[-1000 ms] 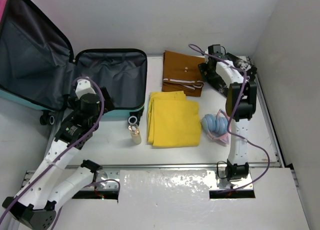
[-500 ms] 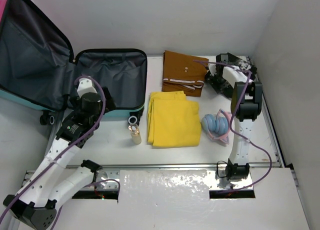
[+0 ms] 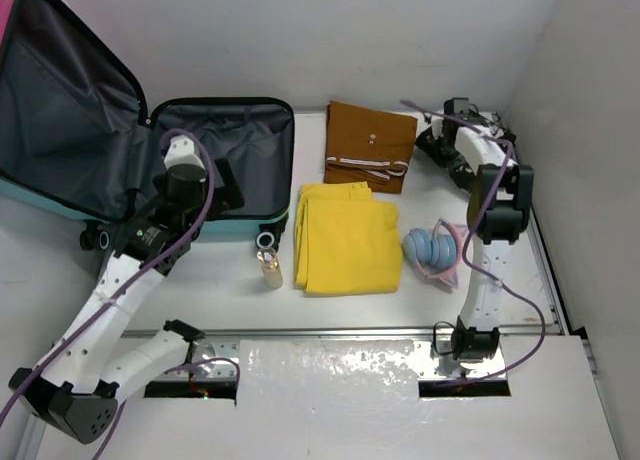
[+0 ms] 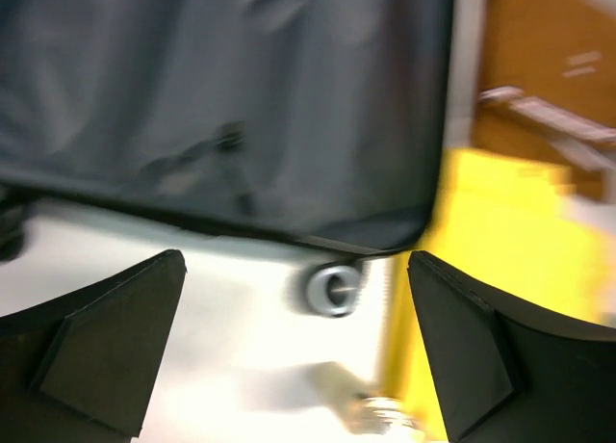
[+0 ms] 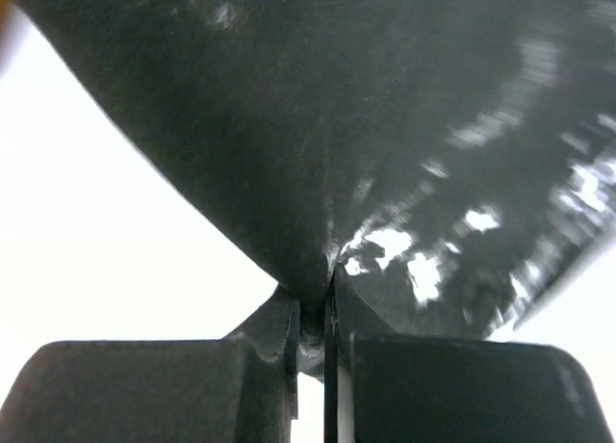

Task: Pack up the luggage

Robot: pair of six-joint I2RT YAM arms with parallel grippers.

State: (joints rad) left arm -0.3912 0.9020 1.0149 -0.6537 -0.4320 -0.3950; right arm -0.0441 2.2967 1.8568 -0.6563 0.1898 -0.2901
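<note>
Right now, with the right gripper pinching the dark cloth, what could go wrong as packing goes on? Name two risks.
1. The right gripper grips only a small fold of the dark speckled cloth; it may slip, or trail across the brown folded garment when carried over.
2. The open left gripper hangs at the suitcase's near edge, likely in that path, and the small bottle near it could be knocked.

White table (image 3: 350,310) with luggage (image 3: 255,140), brown garment (image 3: 368,145), yellow cloth (image 3: 348,238), small bottle (image 3: 270,265), blue bundle (image 3: 428,250)
</note>
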